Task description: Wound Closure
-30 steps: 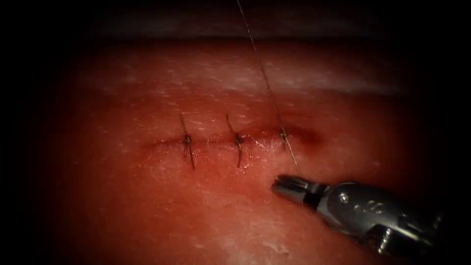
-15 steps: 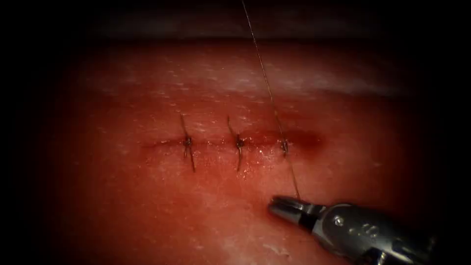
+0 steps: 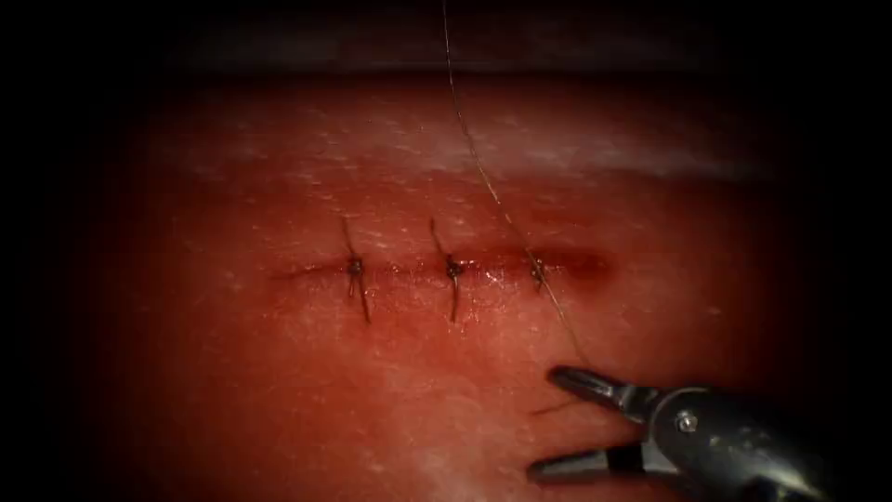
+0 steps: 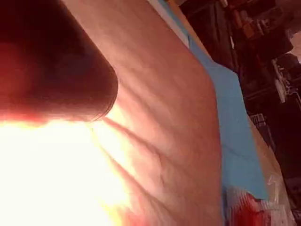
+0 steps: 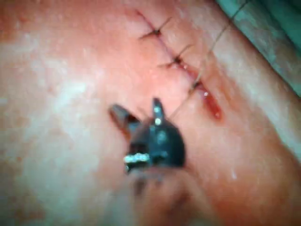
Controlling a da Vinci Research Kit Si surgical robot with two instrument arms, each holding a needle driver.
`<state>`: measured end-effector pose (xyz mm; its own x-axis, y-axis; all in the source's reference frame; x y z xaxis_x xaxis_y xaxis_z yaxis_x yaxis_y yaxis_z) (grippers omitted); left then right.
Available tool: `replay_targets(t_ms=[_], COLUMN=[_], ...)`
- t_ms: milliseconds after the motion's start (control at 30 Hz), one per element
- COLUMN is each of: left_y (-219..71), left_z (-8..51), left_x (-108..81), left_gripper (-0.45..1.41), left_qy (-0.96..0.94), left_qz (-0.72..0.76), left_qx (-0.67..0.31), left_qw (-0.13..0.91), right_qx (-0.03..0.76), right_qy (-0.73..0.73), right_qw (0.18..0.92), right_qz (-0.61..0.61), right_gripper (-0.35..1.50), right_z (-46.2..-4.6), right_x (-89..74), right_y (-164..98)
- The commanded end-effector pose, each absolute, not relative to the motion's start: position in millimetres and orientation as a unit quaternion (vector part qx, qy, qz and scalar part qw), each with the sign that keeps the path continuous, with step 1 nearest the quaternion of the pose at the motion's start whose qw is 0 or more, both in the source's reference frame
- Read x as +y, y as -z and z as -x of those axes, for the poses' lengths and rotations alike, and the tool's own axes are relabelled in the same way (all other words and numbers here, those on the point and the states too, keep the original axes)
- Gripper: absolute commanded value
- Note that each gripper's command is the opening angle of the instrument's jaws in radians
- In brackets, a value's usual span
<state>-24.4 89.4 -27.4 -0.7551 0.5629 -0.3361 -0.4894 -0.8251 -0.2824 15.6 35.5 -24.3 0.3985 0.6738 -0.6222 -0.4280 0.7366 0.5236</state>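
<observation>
I see the tissue (image 3: 279, 390) across the endoscope view, with the cut (image 3: 437, 270) running left to right across its middle. In the left wrist view the tissue (image 4: 169, 122) lies on a blue drape (image 4: 235, 141).

My right tool (image 3: 567, 423) comes in from the right, below the cut's right end, just above the tissue. Its jaws are spread wide, one up and one down, and I see the thread's short tail end between them. The right wrist view shows the same tool (image 5: 136, 113), jaws apart, close to the cut (image 5: 188, 70).

Three knots sit on the cut. The left knot (image 3: 354, 267) and middle knot (image 3: 452, 269) have short trimmed tails crossing the cut. The right knot (image 3: 537, 270) is near the cut's right end, beside a darker red patch (image 3: 581, 263).

The thread (image 3: 483, 177) runs from the top edge down to the right knot, then on past it toward the upper jaw, passing behind it, with its tail end showing below. I can't tell whether it touches the jaw.

I can't locate the needle.
</observation>
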Motion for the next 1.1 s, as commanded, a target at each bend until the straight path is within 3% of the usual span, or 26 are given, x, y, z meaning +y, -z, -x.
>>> replay_targets(t_ms=[33,300,700,1100], left_y=[28.0,33.9,36.9,37.2], left_z=[24.9,25.8,26.7,26.6], left_x=[90.2,90.6,89.7,89.1], left_gripper=[-0.35,-0.35,-0.35,-0.35], left_qy=[-0.929,-0.920,-0.911,-0.911], left_qz=[0.215,0.244,0.261,0.262], left_qx=[-0.089,-0.102,-0.113,-0.113], left_qw=[0.286,0.291,0.299,0.298], right_qx=[0.439,0.428,0.425,0.418], right_qy=[-0.346,-0.396,-0.417,-0.425], right_qw=[0.818,0.808,0.799,0.798], right_qz=[-0.136,-0.088,-0.088,-0.089], right_gripper=[1.20,1.20,1.21,1.21], right_z=[-15.4,-14.3,-19.7,-21.6], right_x=[36.9,42.2,46.7,46.1], right_y=[24.6,25.0,20.3,17.7])
